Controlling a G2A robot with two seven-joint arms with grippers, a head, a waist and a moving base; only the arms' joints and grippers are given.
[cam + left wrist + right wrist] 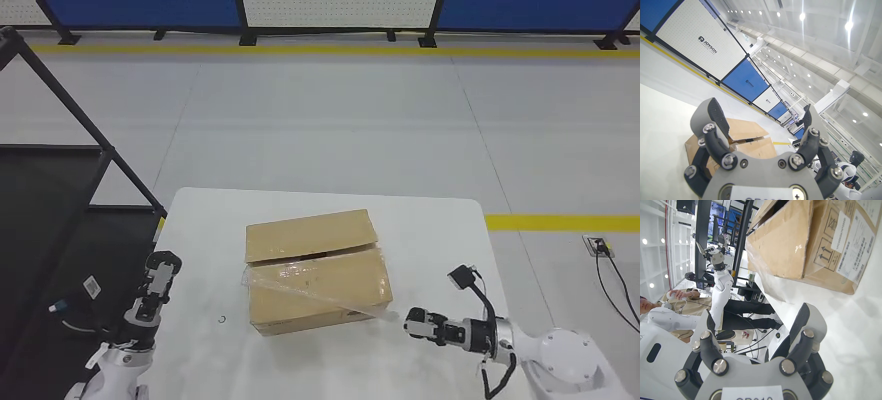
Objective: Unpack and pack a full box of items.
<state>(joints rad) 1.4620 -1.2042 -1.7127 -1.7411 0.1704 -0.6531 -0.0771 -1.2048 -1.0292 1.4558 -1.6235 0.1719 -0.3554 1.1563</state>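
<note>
Probably an industrial hall: partition panels [340, 12], yellow floor line [300, 48].

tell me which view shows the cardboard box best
The top view: the whole cardboard box, both top flaps and the gap between them. The left wrist view has it partly behind the left gripper; the right wrist view shows one corner and the labelled side.

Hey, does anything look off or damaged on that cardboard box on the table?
Yes. The cardboard box has its top flaps askew, with a dark gap between them, and a loose sheet of clear film hangs off its side facing the right gripper.
</note>
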